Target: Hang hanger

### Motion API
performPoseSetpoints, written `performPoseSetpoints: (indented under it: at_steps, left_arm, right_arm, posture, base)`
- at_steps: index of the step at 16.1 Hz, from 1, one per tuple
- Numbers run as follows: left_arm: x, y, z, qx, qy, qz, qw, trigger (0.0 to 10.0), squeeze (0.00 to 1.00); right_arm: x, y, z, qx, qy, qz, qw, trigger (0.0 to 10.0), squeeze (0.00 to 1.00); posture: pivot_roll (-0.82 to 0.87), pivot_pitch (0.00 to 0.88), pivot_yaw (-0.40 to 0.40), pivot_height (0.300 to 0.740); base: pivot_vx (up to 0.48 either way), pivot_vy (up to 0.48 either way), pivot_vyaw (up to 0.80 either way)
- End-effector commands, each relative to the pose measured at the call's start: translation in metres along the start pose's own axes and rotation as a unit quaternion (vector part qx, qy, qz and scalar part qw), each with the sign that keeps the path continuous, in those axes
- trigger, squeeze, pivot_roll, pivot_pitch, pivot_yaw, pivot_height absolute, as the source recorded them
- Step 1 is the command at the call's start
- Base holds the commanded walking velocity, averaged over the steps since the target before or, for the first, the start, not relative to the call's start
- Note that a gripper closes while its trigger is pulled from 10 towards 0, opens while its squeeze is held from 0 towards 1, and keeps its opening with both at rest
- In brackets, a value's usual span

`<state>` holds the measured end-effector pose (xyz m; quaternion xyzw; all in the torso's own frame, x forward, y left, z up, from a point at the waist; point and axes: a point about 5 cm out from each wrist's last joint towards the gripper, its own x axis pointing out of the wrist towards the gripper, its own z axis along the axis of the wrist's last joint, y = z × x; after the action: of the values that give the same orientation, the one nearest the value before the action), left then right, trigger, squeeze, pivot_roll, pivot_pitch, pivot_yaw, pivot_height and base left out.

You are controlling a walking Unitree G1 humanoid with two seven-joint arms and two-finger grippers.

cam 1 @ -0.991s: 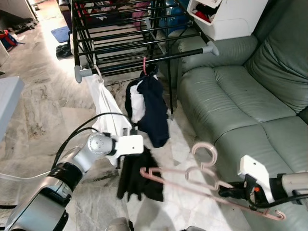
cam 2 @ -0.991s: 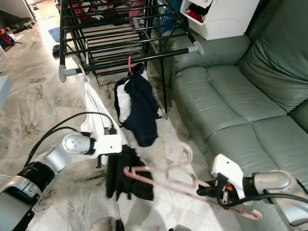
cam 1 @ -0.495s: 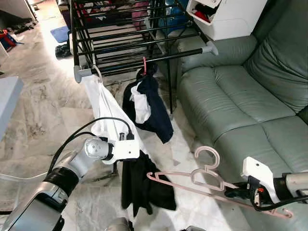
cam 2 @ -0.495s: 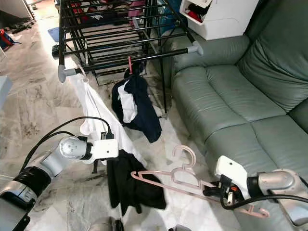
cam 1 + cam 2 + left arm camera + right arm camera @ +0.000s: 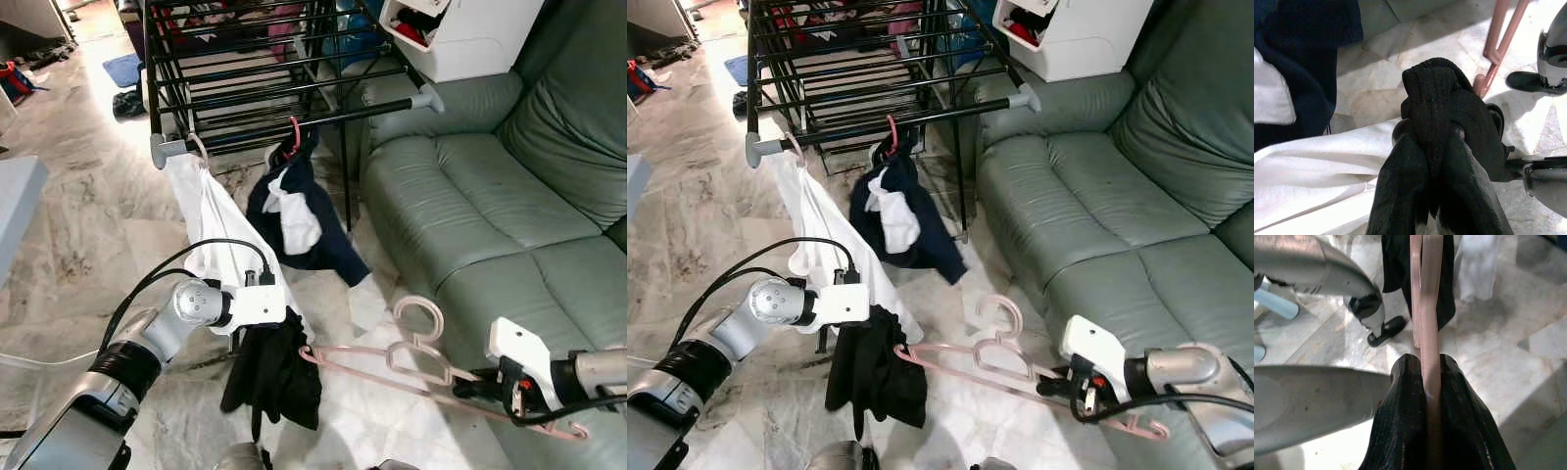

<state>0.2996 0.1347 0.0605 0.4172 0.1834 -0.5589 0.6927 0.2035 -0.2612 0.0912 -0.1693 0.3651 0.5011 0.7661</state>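
Since the earlier frames the black garment [image 5: 272, 370] has bunched up closer under the left gripper [image 5: 1432, 147] and now touches the near-left tip of the pink hanger [image 5: 411, 364]; the navy-and-white garment [image 5: 299, 215] on the rack has swung out toward the right.

Left gripper: low, near centre-left, above the marble floor [image 5: 88, 225]; fingers [image 5: 1400, 191] pinched narrow on a fold of the black garment, which hangs down from them in a dark clump.

Right gripper [image 5: 1425, 382]: low, near right, in front of the sofa; fingers [image 5: 1459, 426] closed tight on the bar of the pink hanger.

Pink hanger: a single one; lying nearly level, bar running from the right gripper toward the left; hook curling upward near the middle; left tip touching the black garment; well apart from the rack.

Black drying rack [image 5: 265, 78]: far centre; front rail with grey end caps; dark rungs behind.

Navy-and-white garment: hanging from the front rail on a pink hook [image 5: 294, 132], near the rail's middle.

White cloth [image 5: 211, 230]: hanging from the left end of the front rail, trailing down to just behind the left gripper.

Green sofa [image 5: 490, 196]: right side, near to far.

White cabinet [image 5: 470, 34]: far right, beyond the sofa arm.
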Motion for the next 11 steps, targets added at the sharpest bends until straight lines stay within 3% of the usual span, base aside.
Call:
performPoseSetpoints:
  at_steps: [1, 5, 11]
  left_arm:
    - [-0.0024, 0.0027, -0.0001, -0.002, -0.003, 0.011, 1.0, 10.0, 0.0]
    - [0.0019, 0.003, 0.0085, -0.003, -0.018, 0.013, 1.0, 10.0, 0.0]
    - [0.0047, 0.0042, 0.0029, -0.019, -0.01, 0.03, 0.999, 10.0, 0.0]
  right_arm:
    - [-0.0026, -0.0036, 0.0101, -0.013, -0.018, -0.008, 1.0, 10.0, 0.0]
    - [0.0047, -0.0016, 0.0093, -0.011, -0.021, 0.0, 1.0, 10.0, 0.0]
    - [0.0015, 0.0026, 0.0102, -0.007, -0.022, 0.02, 1.0, 10.0, 0.0]
  posture:
    - [-0.07, 0.0, 0.039, 0.74]
    - [-0.07, 0.0, 0.039, 0.74]
    - [-0.08, 0.0, 0.043, 0.74]
  base:
    - [0.0, 0.0, 0.0]
    - [0.0, 0.0, 0.0]
    - [0.0, 0.0, 0.0]
